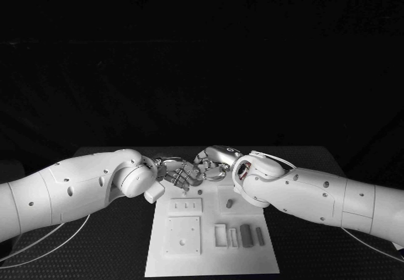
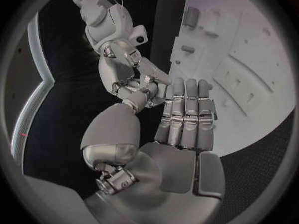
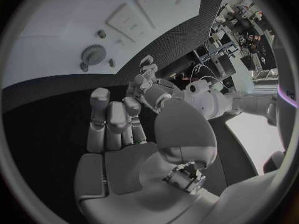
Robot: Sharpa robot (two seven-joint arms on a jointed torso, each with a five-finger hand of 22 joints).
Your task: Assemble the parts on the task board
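Above the task board's (image 1: 211,233) far edge, left hand (image 1: 174,172) and right hand (image 1: 215,161) nearly meet, both mostly closed. Grey parts (image 1: 246,234) lie nearer the robot, long axes running front-to-back, closer to the right arm.

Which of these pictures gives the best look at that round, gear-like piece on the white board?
The right wrist view: the gear-like part lies unobstructed on the task board, ridged rim visible. In the head view the hands cover that far end. The left wrist view shows other parts; I cannot pick it out.
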